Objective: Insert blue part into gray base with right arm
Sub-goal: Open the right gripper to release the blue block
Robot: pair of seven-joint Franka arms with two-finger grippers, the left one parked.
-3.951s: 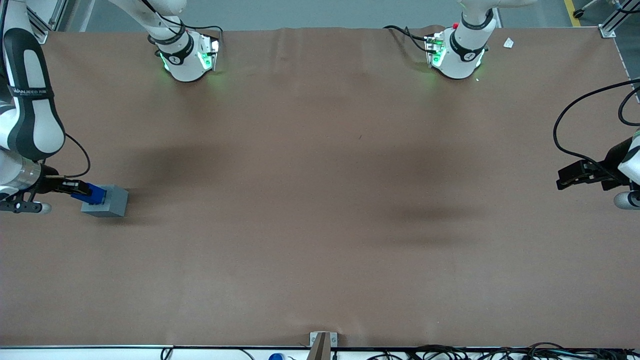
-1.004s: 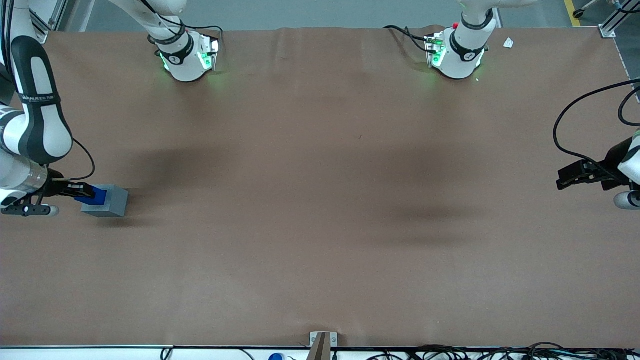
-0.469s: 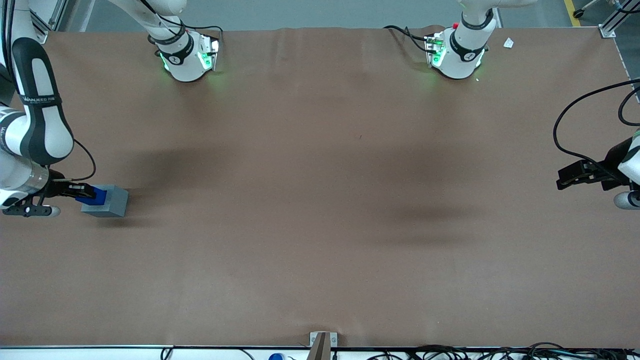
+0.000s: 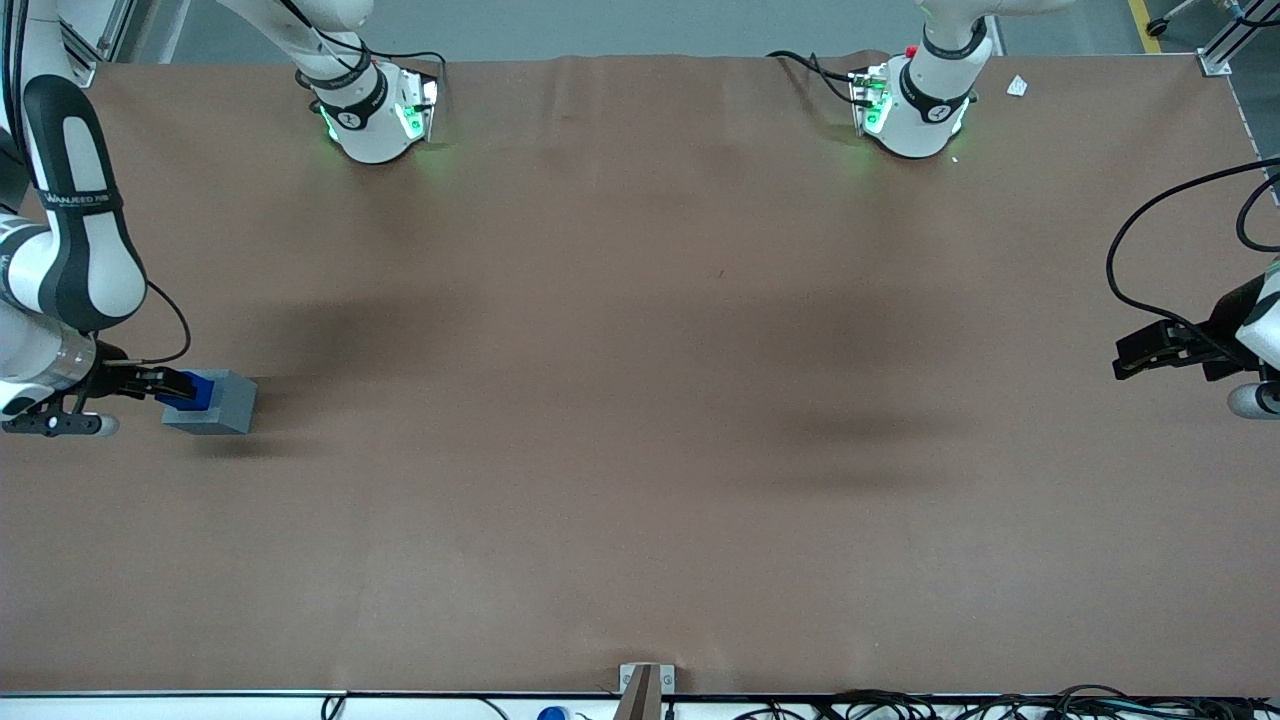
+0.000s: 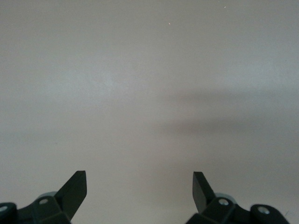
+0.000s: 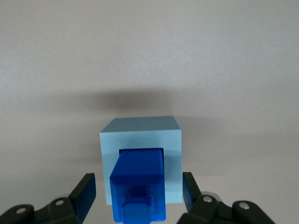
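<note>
We see our gripper (image 6: 138, 193) spread, fingers (image 6: 85, 190) clear of the blue part (image 6: 138, 184), which sits between them, seated in the gray base (image 6: 140, 140) recess, stud facing us; retreat looks straight back.

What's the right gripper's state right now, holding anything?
Right gripper: open, fingers clear of the blue part on both sides, holding nothing. It sits just above the part, which stands in the gray base recess.
</note>
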